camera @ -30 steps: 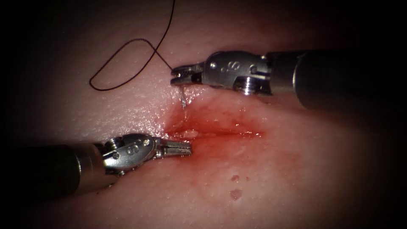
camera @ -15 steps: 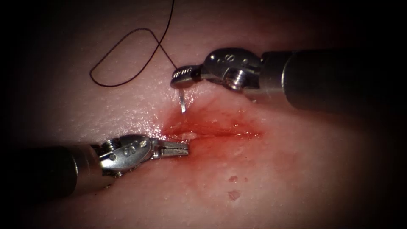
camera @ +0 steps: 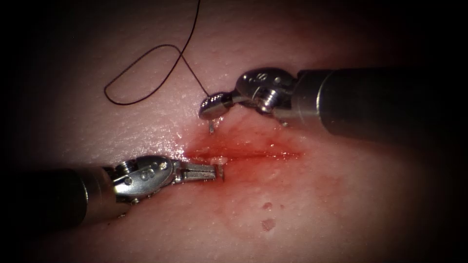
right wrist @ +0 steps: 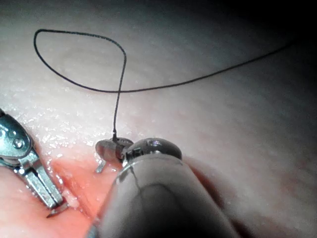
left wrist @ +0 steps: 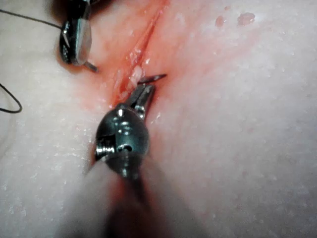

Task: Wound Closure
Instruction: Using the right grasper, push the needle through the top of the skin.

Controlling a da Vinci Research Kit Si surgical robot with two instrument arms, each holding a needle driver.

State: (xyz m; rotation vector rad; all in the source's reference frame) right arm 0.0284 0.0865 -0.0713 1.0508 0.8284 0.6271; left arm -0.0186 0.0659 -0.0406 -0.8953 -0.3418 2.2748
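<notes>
Needle (camera: 211,127): thin, stiff, slippery. Right tool (camera: 208,108) pinches thread end; middle sunk in tissue (camera: 341,204). Left tool (camera: 217,171) is beside sharp tip.

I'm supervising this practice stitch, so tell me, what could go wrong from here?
Right tool grips the needle near its thread end, sunk in the tissue above the cut; twisting could tear that edge. Its tip shows beside the left tool; a poor grasp may slip. The thread loop could snag.
</notes>
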